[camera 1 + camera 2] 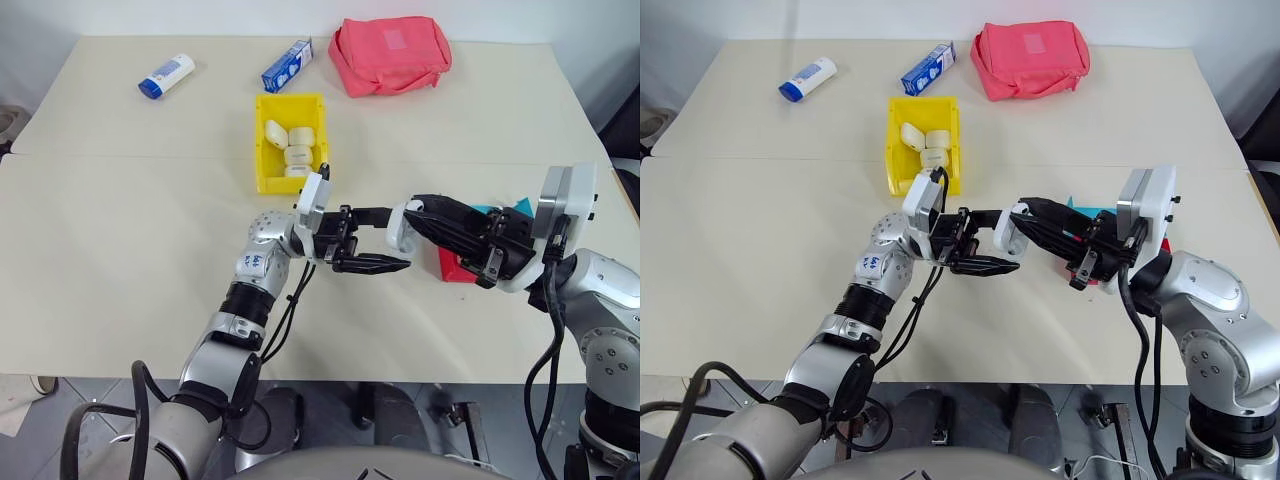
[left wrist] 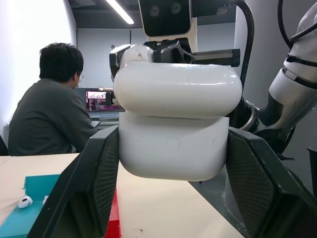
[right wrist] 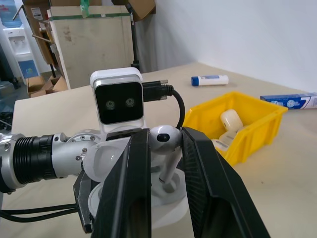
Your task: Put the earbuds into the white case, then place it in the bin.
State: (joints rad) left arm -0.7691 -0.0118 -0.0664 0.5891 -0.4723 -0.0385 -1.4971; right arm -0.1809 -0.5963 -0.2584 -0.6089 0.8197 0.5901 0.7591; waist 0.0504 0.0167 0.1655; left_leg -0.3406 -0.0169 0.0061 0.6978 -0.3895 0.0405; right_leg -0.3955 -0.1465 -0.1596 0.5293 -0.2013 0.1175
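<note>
White case (image 2: 173, 144) clamped in my L tool (image 1: 372, 264), lid up. R tool (image 3: 166, 163) pinches an earbud (image 3: 164, 139) directly over it. Seat stem-first, approach straight, no tilt. Bin (image 1: 262, 150) at 11 o'clock on table (image 1: 120, 250).

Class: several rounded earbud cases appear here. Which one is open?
The white case clamped in the left hand above the table: its lid is up. The cream cases lie closed in the yellow bin.

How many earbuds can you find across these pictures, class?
3: one earbud is pinched in the right gripper above the white case; two lie on the teal tray. Others may be hidden.
</note>
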